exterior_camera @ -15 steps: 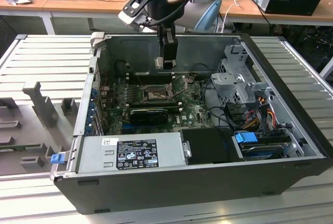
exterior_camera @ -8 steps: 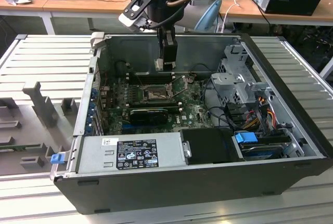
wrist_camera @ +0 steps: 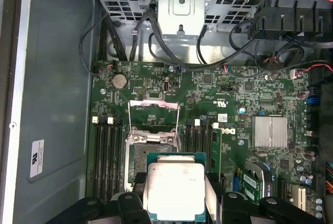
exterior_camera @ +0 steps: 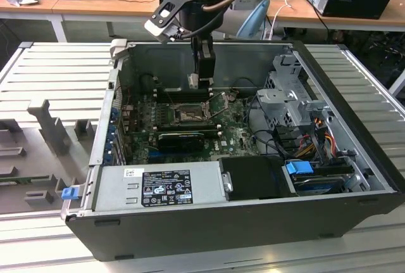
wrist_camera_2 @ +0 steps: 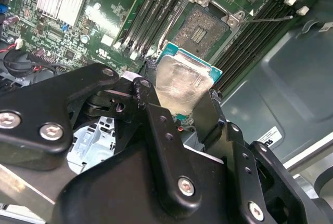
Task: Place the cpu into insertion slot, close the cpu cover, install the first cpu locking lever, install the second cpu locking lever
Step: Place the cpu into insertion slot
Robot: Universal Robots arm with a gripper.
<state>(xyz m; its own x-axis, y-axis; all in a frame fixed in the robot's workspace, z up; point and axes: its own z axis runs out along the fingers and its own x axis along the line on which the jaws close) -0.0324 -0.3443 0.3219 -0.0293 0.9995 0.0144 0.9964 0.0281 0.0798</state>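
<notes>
My gripper (exterior_camera: 201,83) is shut on the cpu (wrist_camera_2: 182,81), a square chip with a pale silver top and a green edge, and holds it above the motherboard inside the open computer case. In both wrist views the black fingers (wrist_camera_2: 156,115) clamp two opposite edges of the chip (wrist_camera: 174,190). The insertion slot (wrist_camera_2: 204,26) lies uncovered on the board, just past the held chip, and the cpu hides part of the slot (wrist_camera: 136,156) in the first wrist view. The cpu cover (wrist_camera: 153,114) stands swung up at the slot's far side. A thin wire locking lever (wrist_camera_2: 265,20) sticks out beside the slot.
Long black memory slots (wrist_camera: 106,151) flank the socket on both sides. A silver heatsink (wrist_camera: 269,131) and a black graphics card (exterior_camera: 180,139) sit nearby. The power supply (exterior_camera: 164,184), the drive cage (exterior_camera: 288,95) with its cables, and the case walls (exterior_camera: 120,83) box in the space.
</notes>
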